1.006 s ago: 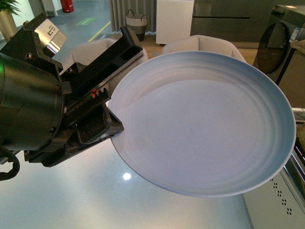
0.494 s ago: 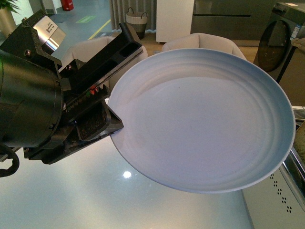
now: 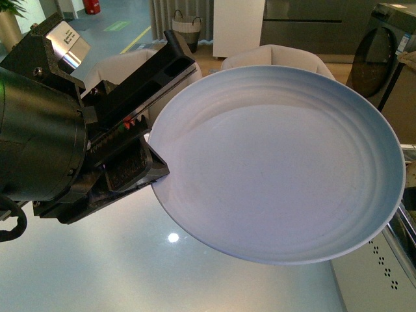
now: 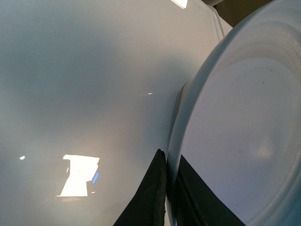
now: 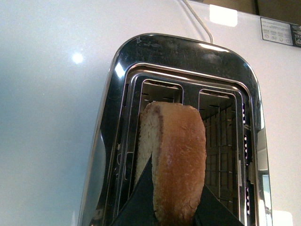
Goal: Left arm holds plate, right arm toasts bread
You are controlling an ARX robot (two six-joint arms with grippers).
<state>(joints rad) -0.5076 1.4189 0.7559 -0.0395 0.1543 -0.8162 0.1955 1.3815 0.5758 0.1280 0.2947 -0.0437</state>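
Note:
The pale blue-grey plate [image 3: 279, 162] fills the front view, held tilted above the white table. My left gripper [image 3: 155, 156] is shut on its left rim, with the bulky black left arm [image 3: 39, 130] behind it. In the left wrist view the black jaws pinch the plate [image 4: 244, 127] at its rim, and the left gripper [image 4: 170, 188] is shut on it. In the right wrist view the bread [image 5: 174, 155], crust edge towards the camera, is clamped by my right gripper [image 5: 171, 202] directly above the chrome toaster [image 5: 113, 132], mostly over its left slot. The right gripper does not show in the front view.
A white glossy table [image 3: 97, 266] lies below the plate. A perforated metal surface [image 3: 383, 273] sits at the front view's right edge. Beyond the table stand pale chairs [image 3: 279, 55], a basket [image 3: 186, 29] and a dark appliance [image 3: 383, 52]. The toaster's cord [image 5: 197, 19] runs away across the table.
The plate has barely shifted in the front view over the last second; the left arm has barely moved.

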